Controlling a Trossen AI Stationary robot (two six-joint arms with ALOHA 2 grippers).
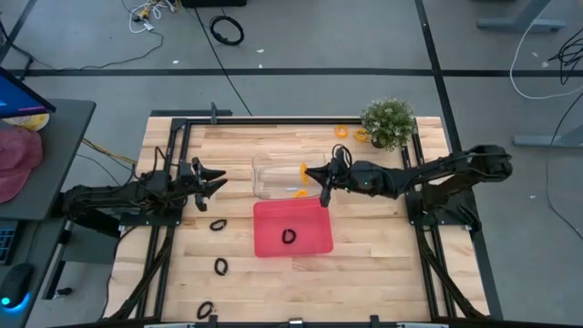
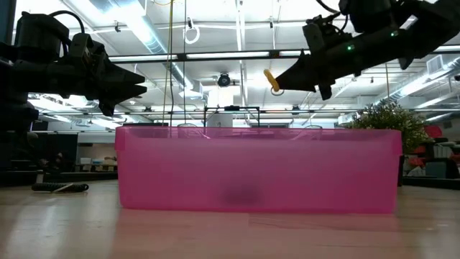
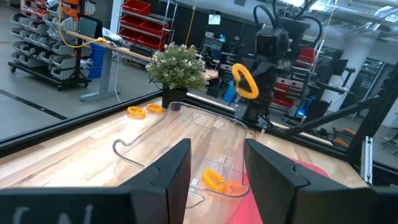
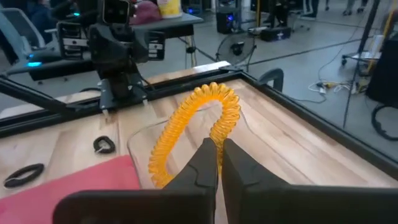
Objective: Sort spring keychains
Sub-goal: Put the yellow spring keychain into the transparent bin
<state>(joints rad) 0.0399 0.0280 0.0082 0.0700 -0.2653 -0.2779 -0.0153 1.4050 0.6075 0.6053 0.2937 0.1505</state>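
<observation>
Orange spring keychain (image 4: 198, 118), pinched in the right gripper (image 1: 321, 176) jaws, hangs directly above the clear tray (image 1: 273, 164); left gripper (image 1: 217, 179) jaws spread.

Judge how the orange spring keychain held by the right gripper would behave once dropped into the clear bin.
The orange spring keychain arches as a loose coil from the shut right gripper, so it is probably floppy and springy. It looks light. It may bounce slightly in the clear bin, not roll.

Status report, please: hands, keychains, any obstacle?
Right hand shut on orange keychain, above clear tray. Left hand open, empty, waiting at left. One black keychain in red tray. No obstacle seen.
</observation>
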